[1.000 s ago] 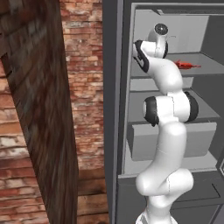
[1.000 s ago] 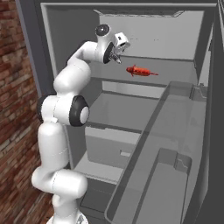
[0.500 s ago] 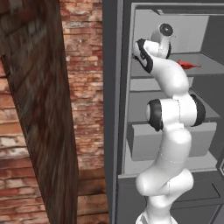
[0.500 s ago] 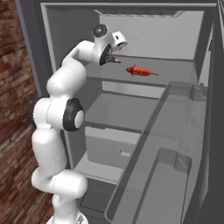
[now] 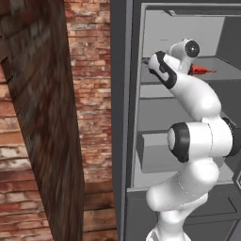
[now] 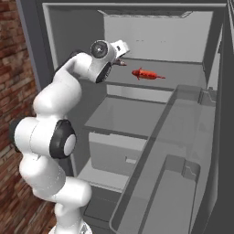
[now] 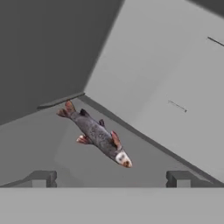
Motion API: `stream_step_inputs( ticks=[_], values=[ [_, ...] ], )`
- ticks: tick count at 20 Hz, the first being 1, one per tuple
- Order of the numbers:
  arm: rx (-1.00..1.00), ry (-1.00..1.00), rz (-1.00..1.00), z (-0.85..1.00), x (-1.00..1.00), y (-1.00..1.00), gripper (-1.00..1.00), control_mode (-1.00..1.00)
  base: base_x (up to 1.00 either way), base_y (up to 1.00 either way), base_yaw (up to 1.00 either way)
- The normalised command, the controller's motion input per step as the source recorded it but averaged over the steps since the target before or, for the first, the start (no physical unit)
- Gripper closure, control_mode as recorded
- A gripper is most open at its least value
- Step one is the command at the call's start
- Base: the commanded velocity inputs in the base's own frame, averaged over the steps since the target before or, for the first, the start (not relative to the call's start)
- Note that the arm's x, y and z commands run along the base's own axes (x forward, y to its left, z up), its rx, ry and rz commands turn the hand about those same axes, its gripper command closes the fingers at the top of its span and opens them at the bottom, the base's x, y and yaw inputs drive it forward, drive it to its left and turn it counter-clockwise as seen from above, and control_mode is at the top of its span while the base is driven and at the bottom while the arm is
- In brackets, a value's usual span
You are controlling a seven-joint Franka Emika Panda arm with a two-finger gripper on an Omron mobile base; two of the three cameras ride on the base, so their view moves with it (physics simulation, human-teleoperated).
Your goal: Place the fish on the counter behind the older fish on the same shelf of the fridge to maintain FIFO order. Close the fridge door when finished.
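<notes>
In the hand view the fish lies flat on the shelf near the back corner, head toward 5 o'clock, tail toward 10. The gripper has its tips spread wide at the bottom edge, holding nothing, apart from the fish. The right base view adds the red fish on the same shelf at 3 o'clock of the hand, and the open door. The left base view shows most of the red fish beside the arm.

glossy white arm with dark joint bands.
</notes>
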Motion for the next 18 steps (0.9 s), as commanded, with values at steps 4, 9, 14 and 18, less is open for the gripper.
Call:
stream_step_inputs(
  ticks=[4, 9, 14, 18],
  values=[
    [0.00, 0.00, -0.04, 0.49, -1.00, 0.10, -1.00, -1.00, 0.00, 0.00, 0.00],
    [0.00, 0.00, -0.06, 0.07, -1.00, 0.23, -1.00, -1.00, 0.00, 0.00, 0.00],
    [0.00, 0.02, -0.09, 0.00, -1.00, 0.44, -1.00, -1.00, 0.00, 0.00, 0.00],
    [0.03, 0.01, -0.08, 0.00, -1.00, 0.28, -1.00, -1.00, 0.00, 0.00, 0.00]
  ],
)
